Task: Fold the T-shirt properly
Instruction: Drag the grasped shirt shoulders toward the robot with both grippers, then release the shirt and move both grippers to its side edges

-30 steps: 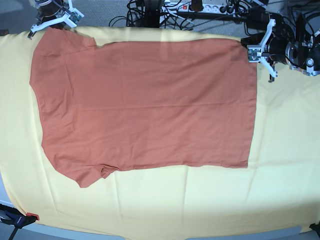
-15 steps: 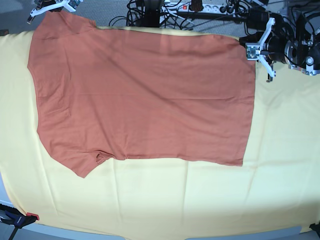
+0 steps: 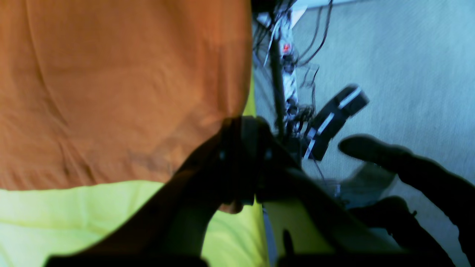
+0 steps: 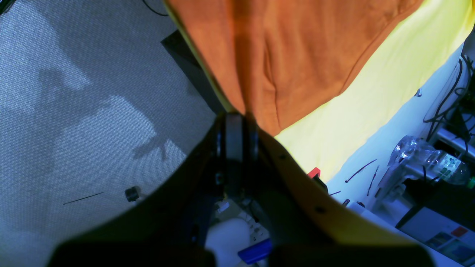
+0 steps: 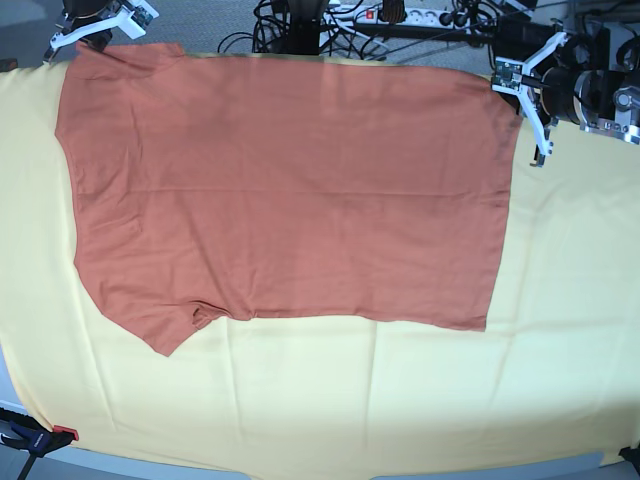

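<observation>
The rust-orange T-shirt [image 5: 290,190] lies spread flat on the pale yellow cloth [image 5: 400,400], collar end at the left and hem at the right. My left gripper [image 5: 507,80] is shut on the shirt's far right hem corner at the table's back edge. In the left wrist view it [image 3: 241,148] pinches the shirt [image 3: 111,92] above the yellow cloth [image 3: 74,222]. My right gripper [image 5: 92,35] is shut on the far left sleeve corner. In the right wrist view it [image 4: 233,124] holds the shirt [image 4: 297,55] just past the table's edge.
Cables and a power strip [image 5: 400,15] lie on the floor behind the table. A red-tipped clamp [image 5: 40,438] grips the cloth at the front left corner. A plastic bottle [image 4: 426,155] stands off the table to the side.
Both grippers have pulled the shirt's far edge back toward the rear table edge. The whole shirt slid away from the front.
</observation>
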Robot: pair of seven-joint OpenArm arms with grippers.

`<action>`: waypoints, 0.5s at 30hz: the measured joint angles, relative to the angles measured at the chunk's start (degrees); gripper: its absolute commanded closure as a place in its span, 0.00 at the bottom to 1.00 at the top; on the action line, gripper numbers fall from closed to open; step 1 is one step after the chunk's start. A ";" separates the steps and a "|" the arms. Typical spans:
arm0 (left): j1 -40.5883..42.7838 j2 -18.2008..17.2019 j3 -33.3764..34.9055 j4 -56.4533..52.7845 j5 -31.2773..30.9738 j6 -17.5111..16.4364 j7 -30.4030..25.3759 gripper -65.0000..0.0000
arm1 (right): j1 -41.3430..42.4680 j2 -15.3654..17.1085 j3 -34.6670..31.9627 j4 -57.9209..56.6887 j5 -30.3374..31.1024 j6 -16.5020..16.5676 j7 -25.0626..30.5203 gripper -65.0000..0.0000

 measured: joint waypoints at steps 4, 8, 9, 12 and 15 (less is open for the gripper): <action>0.00 -0.61 0.00 0.04 -0.11 0.00 0.48 1.00 | 0.00 0.00 0.00 0.00 0.00 0.02 0.04 1.00; 0.00 -0.57 0.00 0.11 -0.15 0.00 0.39 1.00 | 0.00 0.02 0.00 0.00 -1.31 0.00 1.99 1.00; -0.02 -0.55 0.00 0.11 -0.15 0.00 0.42 1.00 | 0.07 0.00 0.00 0.00 -2.32 -0.13 2.03 1.00; -1.92 -0.50 0.00 0.11 -0.17 0.00 0.42 1.00 | 2.25 0.00 0.00 0.00 -3.67 -2.82 2.56 1.00; -5.20 1.01 0.00 0.11 -0.15 0.00 0.44 1.00 | 6.03 0.00 0.02 0.00 -3.08 -2.99 6.12 1.00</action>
